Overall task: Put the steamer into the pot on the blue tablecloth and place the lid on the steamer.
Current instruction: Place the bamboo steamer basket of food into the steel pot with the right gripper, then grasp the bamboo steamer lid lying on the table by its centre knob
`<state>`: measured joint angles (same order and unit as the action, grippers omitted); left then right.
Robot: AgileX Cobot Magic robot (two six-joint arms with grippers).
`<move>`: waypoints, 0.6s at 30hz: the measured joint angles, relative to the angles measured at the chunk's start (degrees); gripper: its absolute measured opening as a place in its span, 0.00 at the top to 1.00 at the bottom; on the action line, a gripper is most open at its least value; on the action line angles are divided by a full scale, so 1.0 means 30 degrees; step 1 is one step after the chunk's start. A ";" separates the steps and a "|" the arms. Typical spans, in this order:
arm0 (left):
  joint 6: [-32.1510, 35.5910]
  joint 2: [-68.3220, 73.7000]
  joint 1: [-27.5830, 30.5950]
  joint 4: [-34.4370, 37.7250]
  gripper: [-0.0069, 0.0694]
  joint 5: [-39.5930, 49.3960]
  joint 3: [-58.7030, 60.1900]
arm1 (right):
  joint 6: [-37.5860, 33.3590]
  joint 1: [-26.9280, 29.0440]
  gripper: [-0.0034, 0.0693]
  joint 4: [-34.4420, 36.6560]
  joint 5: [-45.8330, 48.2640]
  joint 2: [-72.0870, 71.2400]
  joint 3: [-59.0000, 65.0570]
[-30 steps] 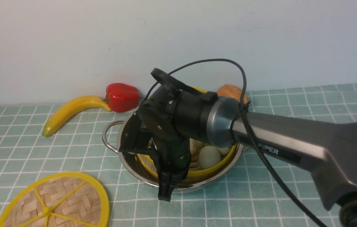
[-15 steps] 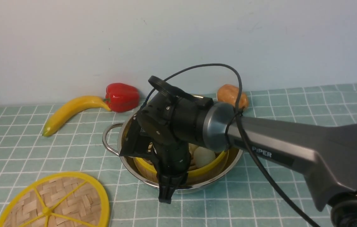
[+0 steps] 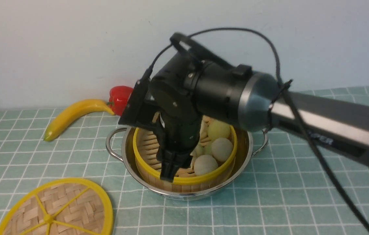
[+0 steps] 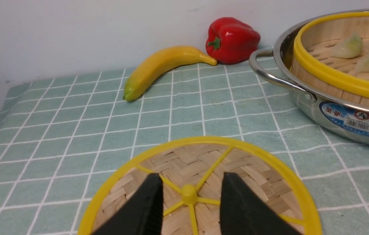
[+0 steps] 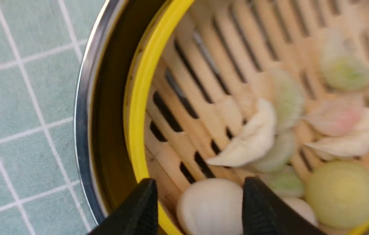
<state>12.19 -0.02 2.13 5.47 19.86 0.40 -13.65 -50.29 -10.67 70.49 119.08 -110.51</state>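
A plain, pale wall fills the whole back of the scene, matte and unbroken, with a few faint smudges on its paint. It reads warmer and whiter toward the left, cooler and greyer toward the right. The light on it is soft and even.

One pot is counted, with two loop handles, along with one steamer and one lid bearing five yellow spokes. Three round buns are seen; the dumplings are partly hidden, so no sure count is given. One banana, one red pepper and one blue tablecloth are counted.
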 joint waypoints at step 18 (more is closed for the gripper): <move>0.0000 0.0000 0.0000 0.0000 0.59 0.0000 0.0000 | 0.6700 0.0000 0.97 -0.1947 0.0026 -0.9742 -0.0019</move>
<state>12.19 -0.02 2.13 5.47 19.86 0.40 6.45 -50.29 -16.51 70.57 89.85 -110.56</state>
